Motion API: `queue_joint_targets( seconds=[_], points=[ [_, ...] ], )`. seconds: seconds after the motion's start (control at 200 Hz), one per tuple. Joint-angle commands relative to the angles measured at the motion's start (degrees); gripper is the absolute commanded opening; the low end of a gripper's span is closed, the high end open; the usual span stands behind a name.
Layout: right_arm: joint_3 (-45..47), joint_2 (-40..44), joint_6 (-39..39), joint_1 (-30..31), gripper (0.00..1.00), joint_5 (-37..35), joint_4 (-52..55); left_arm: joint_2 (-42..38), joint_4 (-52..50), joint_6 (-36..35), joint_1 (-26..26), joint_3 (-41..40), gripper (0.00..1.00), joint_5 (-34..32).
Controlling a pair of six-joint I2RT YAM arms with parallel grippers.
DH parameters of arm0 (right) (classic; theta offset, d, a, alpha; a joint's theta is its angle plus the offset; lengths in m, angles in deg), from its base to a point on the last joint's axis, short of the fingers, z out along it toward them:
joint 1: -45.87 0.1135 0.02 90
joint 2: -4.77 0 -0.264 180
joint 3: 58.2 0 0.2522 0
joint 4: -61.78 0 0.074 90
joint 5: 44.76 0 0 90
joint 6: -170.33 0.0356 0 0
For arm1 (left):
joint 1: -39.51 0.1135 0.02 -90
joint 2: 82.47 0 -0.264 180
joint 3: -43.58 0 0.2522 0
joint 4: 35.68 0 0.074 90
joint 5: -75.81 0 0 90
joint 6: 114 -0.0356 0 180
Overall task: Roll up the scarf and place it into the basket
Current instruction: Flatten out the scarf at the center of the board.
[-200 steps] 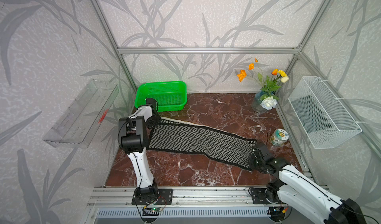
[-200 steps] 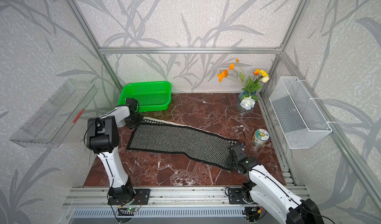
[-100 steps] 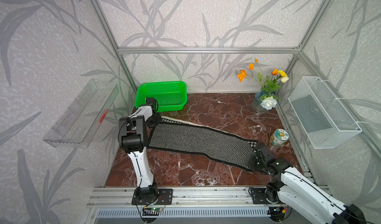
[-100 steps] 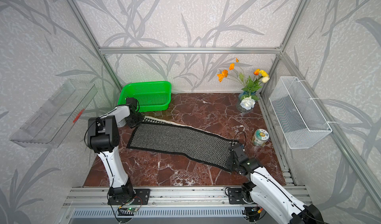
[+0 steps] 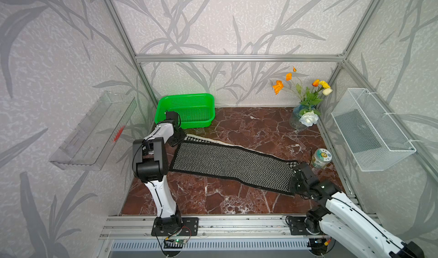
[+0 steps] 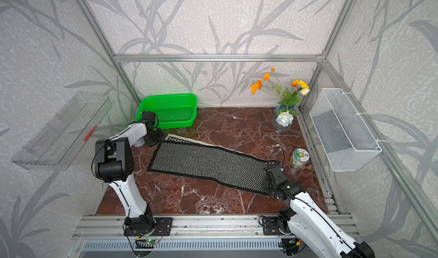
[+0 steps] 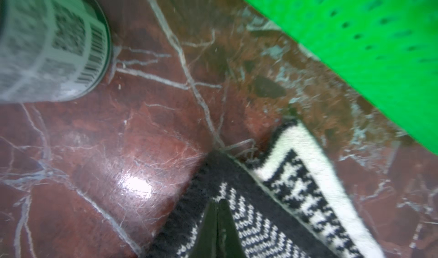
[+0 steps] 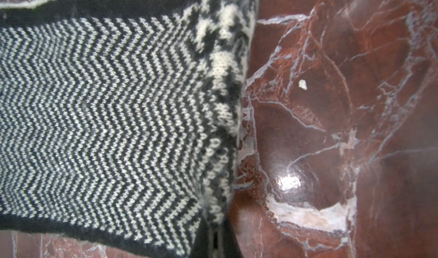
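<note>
Shows the scarf [image 5: 232, 164] laid out long and flat on the red marble floor [image 5: 213, 197], zigzag face up, checked underside peeping along the far edge, one corner near the green basket [image 5: 184, 95] in the back corner but not touching it. Finds the left gripper [image 7: 217, 205] pressed together at that corner, fingertips [image 7: 207, 226] down on the zigzag knit; cannot tell whether pinching cloth or only resting on it. Finds the right gripper [image 8: 216, 235] closed on the opposite end, pinching the edge, curled up there with the checked side outward. Has a tin [image 5: 322, 158] standing just beside that end, apart from the cloth.
</note>
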Motion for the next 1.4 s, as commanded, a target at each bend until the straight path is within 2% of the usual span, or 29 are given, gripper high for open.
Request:
queue_joint_targets(
  seconds=[0.0, 0.055, 0.095, 0.145, 0.205, 0.25, 0.425, 0.595, 0.655, 0.84, 0.985, 1.22, 1.395],
  points=[
    [-1.61, -0.35, -0.82, -0.13, 0.04, -1.45, 2.15, -1.37, -0.1, 0.81, -0.07, -0.25, 0.0, -0.78],
    [-1.86, -0.27, -0.97, -0.12, 0.06, -1.6, 2.01, -0.79, -0.84, 0.68, -0.06, 0.03, 0.02, -2.13],
    [-1.97, -0.17, -0.99, -0.08, 0.08, -1.78, 2.04, -0.13, -1.32, 0.24, -0.04, 0.5, 0.14, -2.43],
    [-2.2, -0.04, -1.0, -0.07, 0.11, -1.79, 2.14, 0.77, -1.93, 0.18, 0.03, 1.38, 0.34, -2.5],
    [-2.48, -0.09, -1.11, -0.13, 0.13, -1.7, 2.14, 1.82, -1.42, -0.05, -0.03, 1.94, 0.46, -1.22],
    [-2.66, -0.17, -1.09, -0.08, 0.13, -1.7, 2.2, 2.67, -1.5, 0.03, -0.06, 2.4, 0.5, -0.66],
    [-2.75, 0.08, -0.89, -0.09, 0.13, -0.91, 2.14, 5.08, -1.69, -1.03, 0.03, 3.21, 0.51, -2.61],
    [-3.21, 1.01, -0.66, -0.12, 0.13, -0.73, 2.79, 7.38, -0.88, -0.41, 0.12, 3.49, 0.48, -1.98],
    [-3.53, 1.36, -0.62, -0.09, 0.13, -0.64, 3.23, 8.09, -0.43, -0.01, 0.12, 3.38, 0.44, -2.29],
    [-3.73, 2.62, -0.65, -0.04, 0.13, -1.0, 4.33, 8.59, -0.86, 0.52, 0.12, 3.76, 0.13, -1.89],
    [-3.45, 2.4, -0.62, -0.1, 0.13, -0.82, 3.88, 8.38, -1.09, 0.45, 0.12, 3.75, 0.01, -0.99],
    [-3.89, 1.83, -0.98, -0.13, 0.13, -0.99, 3.81, 7.88, -0.63, 0.63, 0.12, 2.58, 0.0, 0.71],
    [-3.72, 2.4, -1.08, -0.1, 0.13, -1.48, 4.39, 3.69, 1.43, 2.33, -0.06, -0.67, 0.0, 1.75]
  ],
)
